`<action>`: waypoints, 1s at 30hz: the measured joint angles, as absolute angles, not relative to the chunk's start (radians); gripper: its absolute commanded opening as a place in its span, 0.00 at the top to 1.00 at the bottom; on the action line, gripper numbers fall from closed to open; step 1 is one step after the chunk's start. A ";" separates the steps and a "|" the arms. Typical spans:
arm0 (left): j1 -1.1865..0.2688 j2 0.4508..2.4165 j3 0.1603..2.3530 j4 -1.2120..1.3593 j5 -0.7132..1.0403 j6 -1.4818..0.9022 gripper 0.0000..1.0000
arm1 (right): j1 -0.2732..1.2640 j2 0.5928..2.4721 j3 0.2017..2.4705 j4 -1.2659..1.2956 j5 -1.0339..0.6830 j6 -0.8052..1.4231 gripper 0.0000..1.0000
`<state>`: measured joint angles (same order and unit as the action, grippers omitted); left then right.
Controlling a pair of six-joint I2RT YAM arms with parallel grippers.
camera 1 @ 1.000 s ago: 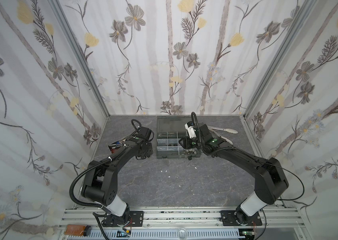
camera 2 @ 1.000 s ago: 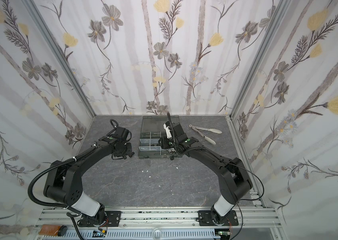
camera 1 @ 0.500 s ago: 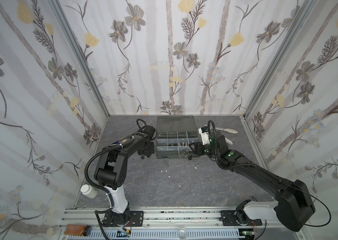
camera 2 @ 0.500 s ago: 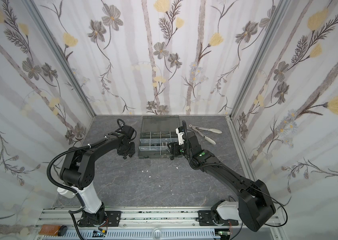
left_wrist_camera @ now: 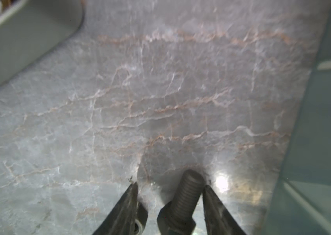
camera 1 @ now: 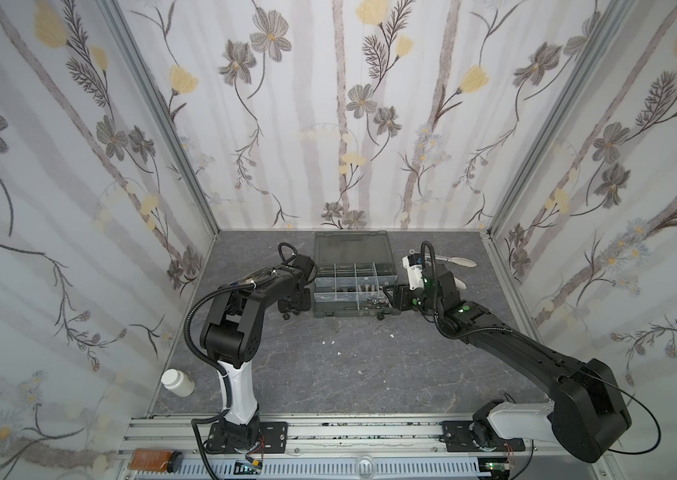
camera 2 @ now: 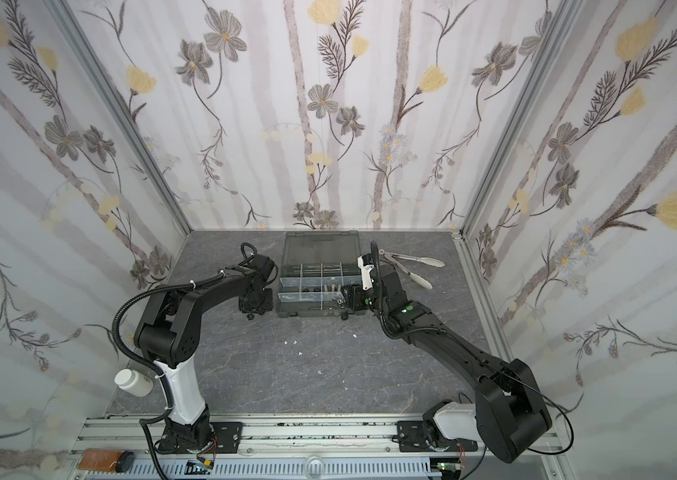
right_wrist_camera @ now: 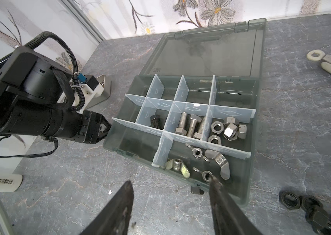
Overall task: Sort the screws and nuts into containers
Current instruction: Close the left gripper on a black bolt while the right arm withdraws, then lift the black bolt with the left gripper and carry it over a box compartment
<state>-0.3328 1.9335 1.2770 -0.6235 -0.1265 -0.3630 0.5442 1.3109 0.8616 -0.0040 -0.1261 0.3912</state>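
Straddling a black screw (left_wrist_camera: pixel 187 197) left of the organizer box (right_wrist_camera: pixel 250 183), my other jaws free at its near right corner.

My left jaws are spread low on the worktop (left_wrist_camera: pixel 120 101), just left of the organizer box, so the black screw lies between them; it leans on one side with a gap at the other, though blur may hide contact at its head. I judge it belongs with the lone black screw (right_wrist_camera: pixel 156 121) in the middle row, beside the silver screws (right_wrist_camera: pixel 191 125). My right jaws hang spread and empty over the compartment of wing nuts (right_wrist_camera: pixel 219 160), near and right, handy, I think, for the black nuts (right_wrist_camera: pixel 311 205) loose on the worktop right of the box.
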 measured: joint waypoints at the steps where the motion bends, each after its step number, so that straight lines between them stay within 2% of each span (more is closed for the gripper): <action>1: -0.333 1.937 1.279 -0.624 -0.127 -0.363 0.55 | 0.543 1.311 0.862 -0.004 -0.128 0.391 0.39; 7: -0.333 1.959 1.314 -0.623 -0.127 -0.363 0.65 | 0.537 1.311 0.858 0.004 -0.129 0.391 0.39; 14: -0.338 1.964 1.306 -0.616 -0.127 -0.364 0.83 | 0.533 1.308 0.855 0.010 -0.132 0.391 0.39; 19: -0.340 1.948 1.284 -0.604 -0.128 -0.367 0.91 | 0.531 1.298 0.855 0.010 -0.133 0.392 0.39; 30: -0.348 1.802 1.245 -0.619 -0.142 -0.395 0.93 | 0.531 1.255 0.854 -0.014 -0.151 0.393 0.40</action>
<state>-0.3477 1.8019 1.2453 -0.6193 -0.1417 -0.3954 0.5308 1.2549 0.8543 -0.0135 -0.1509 0.3927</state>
